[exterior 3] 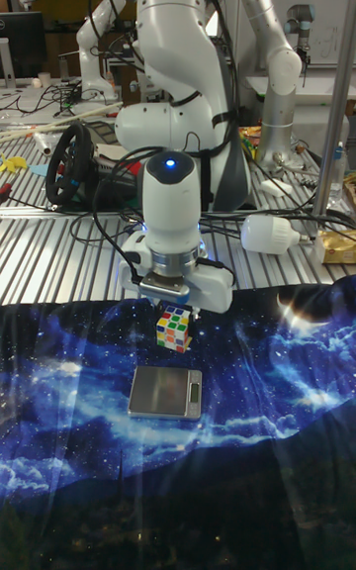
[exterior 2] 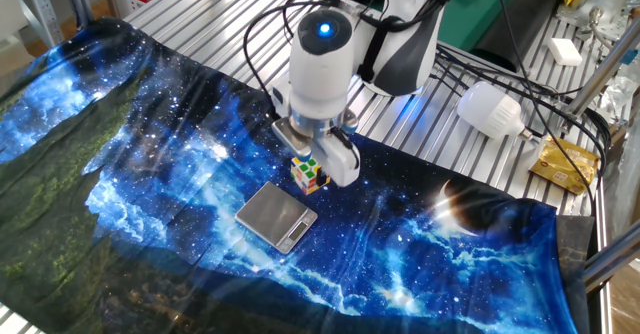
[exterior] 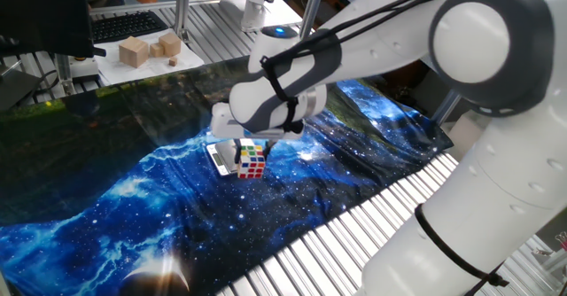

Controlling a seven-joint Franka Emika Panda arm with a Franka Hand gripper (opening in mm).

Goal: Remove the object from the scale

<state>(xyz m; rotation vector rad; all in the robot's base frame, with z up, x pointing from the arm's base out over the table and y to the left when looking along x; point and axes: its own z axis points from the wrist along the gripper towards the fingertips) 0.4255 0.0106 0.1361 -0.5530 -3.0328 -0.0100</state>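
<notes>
The object, a small puzzle cube (exterior: 251, 159) (exterior 2: 310, 173) (exterior 3: 174, 327) with coloured 3x3 stickers, hangs in the air with my gripper (exterior: 249, 151) (exterior 2: 311, 167) (exterior 3: 175, 318) shut on it. It is lifted clear of the scale (exterior 2: 276, 217) (exterior 3: 165, 392) (exterior: 218, 157), a thin silver-grey square plate lying bare on the blue galaxy cloth. In the other fixed view the cube is up and to the right of the plate. In the tall fixed view it hovers just behind the plate's far edge.
A white tray (exterior: 115, 68) with plain wooden blocks (exterior: 134, 51) sits at the back left beside a keyboard (exterior: 128, 24). A white bulb-shaped item (exterior 2: 490, 109) and a yellow packet (exterior 2: 562, 164) lie on the metal slats to the right.
</notes>
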